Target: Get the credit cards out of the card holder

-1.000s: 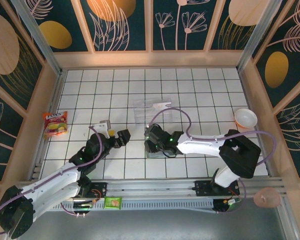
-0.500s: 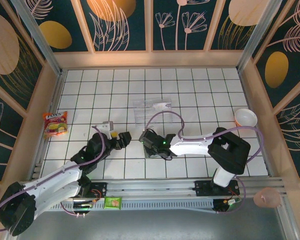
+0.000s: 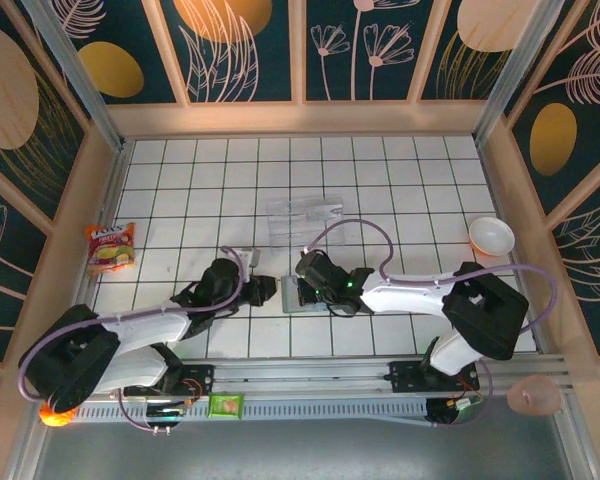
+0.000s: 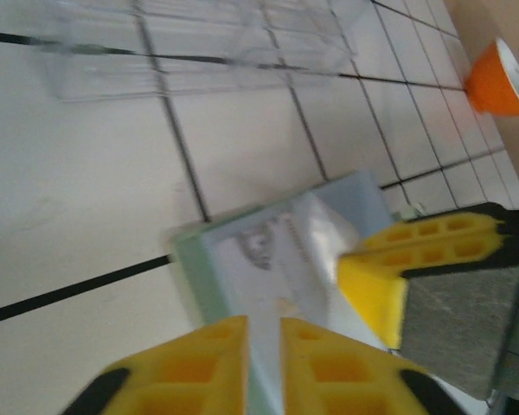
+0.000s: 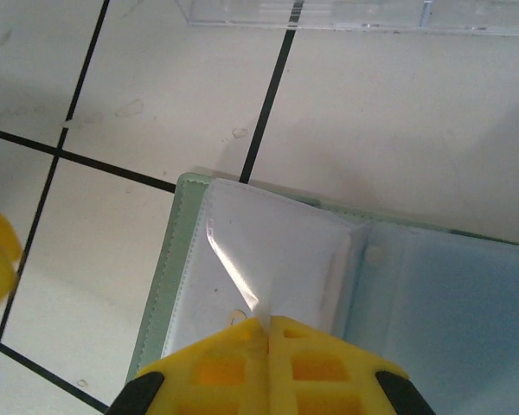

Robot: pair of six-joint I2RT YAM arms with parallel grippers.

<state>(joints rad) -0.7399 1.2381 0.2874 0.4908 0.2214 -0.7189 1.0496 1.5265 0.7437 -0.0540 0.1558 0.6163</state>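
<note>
Card holder [image 5: 277,233]: matte grey-green, lying open and flat on the white tiled floor [image 3: 180,180] near the front centre, between the 2 grippers. Both panels are lined with glossy clear film, and stitching runs along the green rim.

Right gripper [image 5: 268,346]: fingers pressed together, pinching a fold of that clear film on the panel toward the left arm. The film peaks up to the fingertips (film or a card inside, cannot tell).

Left gripper [image 4: 262,363]: low at the holder's outer edge, fingers drawn almost together with a thin pale strip between them. Cannot tell whether anything is pinched.

Clear plastic tray: see-through, with raised walls, on the tiles just beyond the holder and apart from it.

Around: orange-and-white bowl [image 3: 491,237] far right, snack packet [image 3: 111,247] at the left wall, green packet [image 3: 225,404] on the front rail. The right arm's violet cable [image 3: 365,228] arches beside the tray. The 2 grippers crowd the holder from both sides.
</note>
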